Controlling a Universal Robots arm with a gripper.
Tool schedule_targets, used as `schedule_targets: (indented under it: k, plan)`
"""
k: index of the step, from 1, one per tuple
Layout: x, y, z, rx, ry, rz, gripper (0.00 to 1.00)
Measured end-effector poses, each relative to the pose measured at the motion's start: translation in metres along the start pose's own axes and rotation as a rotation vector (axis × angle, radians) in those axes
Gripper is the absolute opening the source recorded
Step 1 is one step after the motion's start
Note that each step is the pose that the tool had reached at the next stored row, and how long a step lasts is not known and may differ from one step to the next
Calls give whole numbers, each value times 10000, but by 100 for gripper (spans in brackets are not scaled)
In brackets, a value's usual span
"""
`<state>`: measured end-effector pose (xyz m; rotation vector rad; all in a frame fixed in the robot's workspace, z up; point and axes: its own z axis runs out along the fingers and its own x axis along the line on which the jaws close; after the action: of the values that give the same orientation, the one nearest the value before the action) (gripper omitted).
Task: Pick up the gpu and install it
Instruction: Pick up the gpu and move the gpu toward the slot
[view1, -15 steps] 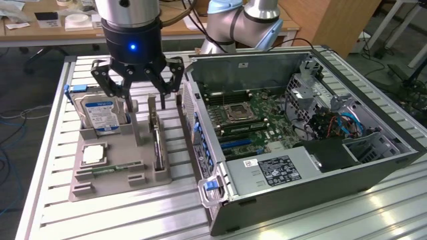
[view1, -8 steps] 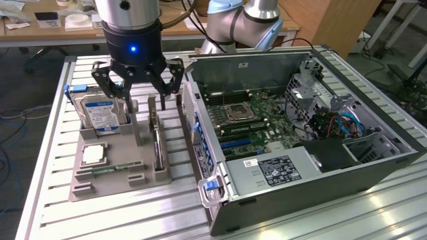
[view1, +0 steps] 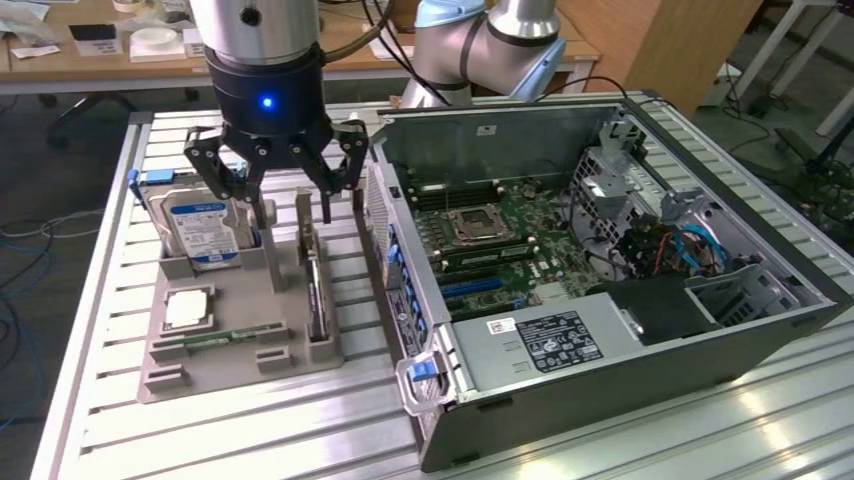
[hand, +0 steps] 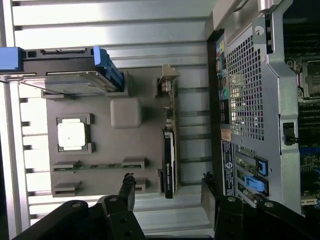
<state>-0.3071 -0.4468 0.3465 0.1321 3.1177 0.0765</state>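
Note:
The gpu (view1: 311, 272) stands on its thin edge in a slot along the grey tray (view1: 227, 372), on the side nearest the computer case. From the wrist view the gpu (hand: 170, 150) is a slim black card with a silvery bracket (hand: 167, 82) at one end. My gripper (view1: 283, 203) hangs open above the tray, over the card's far end and clear of it. In the wrist view my gripper (hand: 168, 178) straddles the line of the card, one black fingertip (hand: 129, 179) on each side, with nothing held.
The open computer case (view1: 601, 250) lies right beside the tray, its motherboard (view1: 494, 240) exposed. On the tray also sit a blue-labelled hard drive (view1: 200, 228), a processor (view1: 187, 308) and a green memory stick (view1: 220, 337). The table is slatted metal (view1: 267, 440).

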Motion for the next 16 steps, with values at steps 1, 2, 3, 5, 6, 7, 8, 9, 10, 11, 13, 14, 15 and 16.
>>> schedule_targets:
  k: [1,2,3,5,6,7,8,9,10,11,13,14,15,16]
  plan:
    - [0,-1,15,0,0,0,65]
    - [0,-1,29,0,0,1,65]
    - [1,-2,42,1,1,1,65]
    - [1,-3,70,0,0,0,65]
    - [1,-4,86,0,0,0,65]
    - [2,-5,100,1,0,0,65]
    - [2,-6,114,1,1,0,65]
    - [2,-6,130,1,1,0,65]
    - [3,-7,146,1,1,1,65]
    - [3,-8,163,0,1,1,65]
    - [4,-10,194,0,1,0,65]
    - [4,-10,203,0,1,0,65]
    - [4,-10,204,2,1,0,65]
    - [4,-10,204,2,2,0,65]
